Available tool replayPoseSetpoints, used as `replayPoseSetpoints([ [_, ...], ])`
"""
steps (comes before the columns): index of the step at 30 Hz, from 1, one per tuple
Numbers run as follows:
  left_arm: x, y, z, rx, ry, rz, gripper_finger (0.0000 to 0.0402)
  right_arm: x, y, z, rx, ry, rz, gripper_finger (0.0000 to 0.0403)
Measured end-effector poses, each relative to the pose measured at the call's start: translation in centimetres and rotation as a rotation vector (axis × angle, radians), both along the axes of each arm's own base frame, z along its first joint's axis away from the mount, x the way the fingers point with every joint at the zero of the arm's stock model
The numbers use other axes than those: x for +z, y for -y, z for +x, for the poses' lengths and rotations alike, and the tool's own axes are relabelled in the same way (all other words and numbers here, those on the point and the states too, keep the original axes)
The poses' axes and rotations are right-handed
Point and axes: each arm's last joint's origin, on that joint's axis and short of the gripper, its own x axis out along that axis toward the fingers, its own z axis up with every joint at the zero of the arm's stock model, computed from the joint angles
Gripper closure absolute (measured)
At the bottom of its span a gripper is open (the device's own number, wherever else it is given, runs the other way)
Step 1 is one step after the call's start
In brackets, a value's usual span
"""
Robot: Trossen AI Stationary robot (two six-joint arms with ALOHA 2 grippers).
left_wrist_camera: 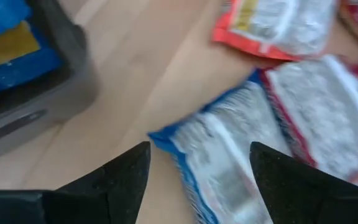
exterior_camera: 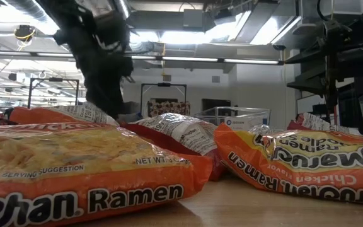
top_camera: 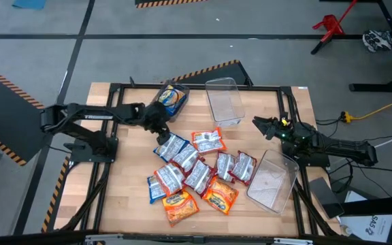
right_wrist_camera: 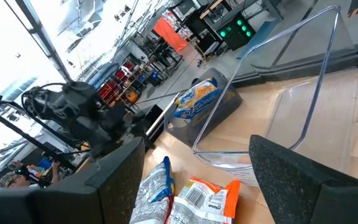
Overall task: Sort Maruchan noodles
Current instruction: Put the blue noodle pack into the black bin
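Note:
A pile of ramen packets lies flat mid-table: blue-edged ones [top_camera: 171,146], red ones [top_camera: 242,167] and orange ones [top_camera: 180,205]. My left gripper [top_camera: 160,133] is open and hovers at the pile's far left end. Its fingers stand on either side of a blue-edged packet [left_wrist_camera: 229,168] in the left wrist view [left_wrist_camera: 199,149]. A bin [top_camera: 171,99] at the far edge holds a blue-and-yellow packet [right_wrist_camera: 197,99]. My right gripper [top_camera: 258,124] is open and waits right of the pile, beside an empty clear bin [top_camera: 224,101]. In the low view, orange packets [exterior_camera: 74,170] hide the left fingertips.
A second clear bin [top_camera: 272,180] lies on the table's right near side, next to the red packets. The dark frame rail [top_camera: 196,87] runs around the table top. Bare wood shows between the far bins and the pile. The low view looks past the packets into the workshop.

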Motion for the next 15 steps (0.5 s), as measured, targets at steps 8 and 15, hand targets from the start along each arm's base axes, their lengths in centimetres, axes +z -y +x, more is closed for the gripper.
replayPoseSetpoints([
  [8,-3.3,-0.2,1.3,0.057,-0.094,-0.004,0.0132,0.0,-0.1,0.0,0.029,-0.001,0.003,0.0125],
  [15,-5.7,-0.3,2.4,0.072,-0.107,-0.132,0.0132,0.0,-0.1,0.1,0.046,-0.004,0.004,0.0125],
])
